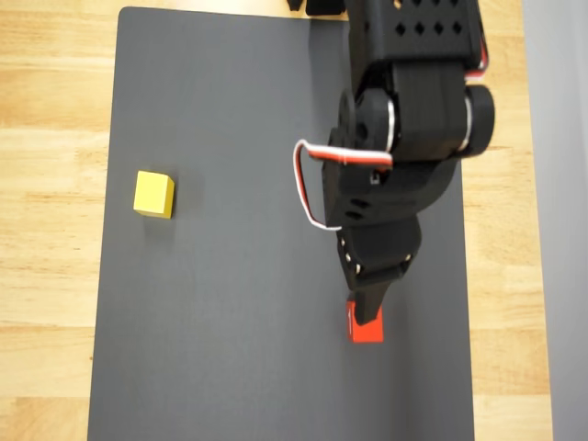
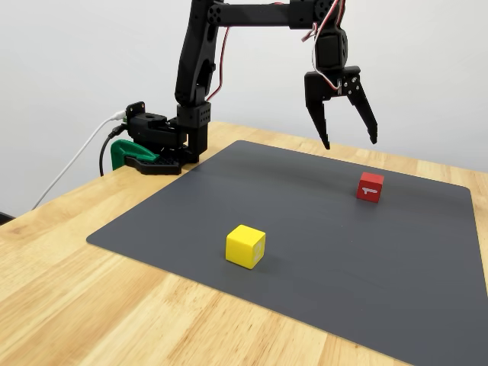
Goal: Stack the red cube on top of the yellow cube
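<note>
The red cube (image 2: 370, 186) rests on the dark mat (image 2: 305, 229) at the far right in the fixed view, with a pale mark on its side face. In the overhead view the red cube (image 1: 370, 329) is partly covered by the arm. The yellow cube (image 2: 245, 245) (image 1: 153, 194) sits apart from it on the mat, near the front edge in the fixed view. My black gripper (image 2: 350, 142) (image 1: 367, 308) hangs open above the red cube, fingers spread and pointing down, holding nothing and well clear of the cube's top.
The arm's base (image 2: 164, 141) is clamped at the table's back left corner in the fixed view, with a white cable trailing off. The wooden table (image 2: 69, 290) surrounds the mat. A white wall stands behind.
</note>
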`<control>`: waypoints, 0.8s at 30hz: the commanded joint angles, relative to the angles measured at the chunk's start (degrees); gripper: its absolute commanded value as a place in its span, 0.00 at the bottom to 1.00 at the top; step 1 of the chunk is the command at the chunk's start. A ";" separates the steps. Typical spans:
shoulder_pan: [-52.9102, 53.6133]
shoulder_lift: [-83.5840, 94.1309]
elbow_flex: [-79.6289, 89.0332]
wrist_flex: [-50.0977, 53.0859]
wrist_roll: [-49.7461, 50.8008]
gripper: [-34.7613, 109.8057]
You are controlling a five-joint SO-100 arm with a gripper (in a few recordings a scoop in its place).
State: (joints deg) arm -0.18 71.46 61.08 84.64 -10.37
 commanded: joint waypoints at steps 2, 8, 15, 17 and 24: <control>-0.09 -4.39 -6.59 1.14 -0.18 0.47; -0.18 -14.41 -18.72 4.39 0.26 0.47; -1.23 -24.70 -35.60 9.84 -0.62 0.49; -1.58 -29.00 -43.77 13.71 -0.62 0.48; -2.02 -55.99 -91.67 36.04 -1.05 0.48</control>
State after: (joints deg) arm -1.23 18.72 -12.74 103.45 -10.20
